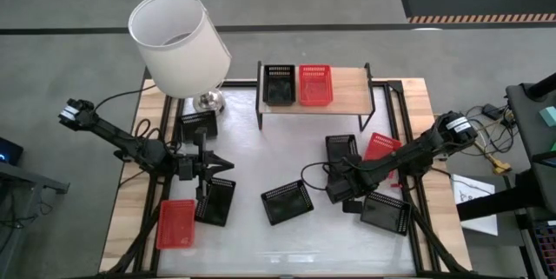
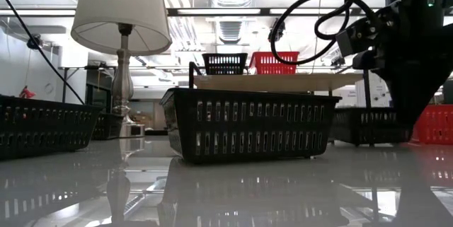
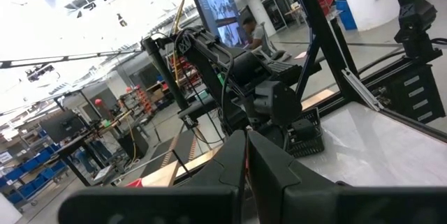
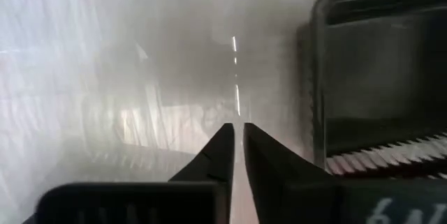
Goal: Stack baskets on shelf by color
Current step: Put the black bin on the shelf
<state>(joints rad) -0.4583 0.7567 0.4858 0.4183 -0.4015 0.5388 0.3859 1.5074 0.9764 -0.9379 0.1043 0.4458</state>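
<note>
The light-wood shelf (image 1: pixel 347 88) stands at the table's far edge. On its left part sit a black basket (image 1: pixel 278 85) and a red basket (image 1: pixel 314 85), side by side. Several more baskets rest on their bases on the white table: black ones (image 1: pixel 287 202), (image 1: pixel 215 201), (image 1: pixel 198 125), (image 1: pixel 341 151), (image 1: pixel 386 212) and red ones (image 1: pixel 176 224), (image 1: pixel 380 149). My left gripper (image 1: pixel 228 166) hovers shut above the table's left half, level, holding nothing (image 3: pixel 245 144). My right gripper (image 1: pixel 333 194) is shut and points down at the bare tabletop, beside a black basket (image 4: pixel 377 77).
A table lamp with a white shade (image 1: pixel 178 36) and a silver base stands at the far left corner, close to the shelf's left end. Black frame rails run along the table's sides (image 1: pixel 408 140). Bare white tabletop lies in the middle, between the shelf and the near baskets (image 1: pixel 278 153).
</note>
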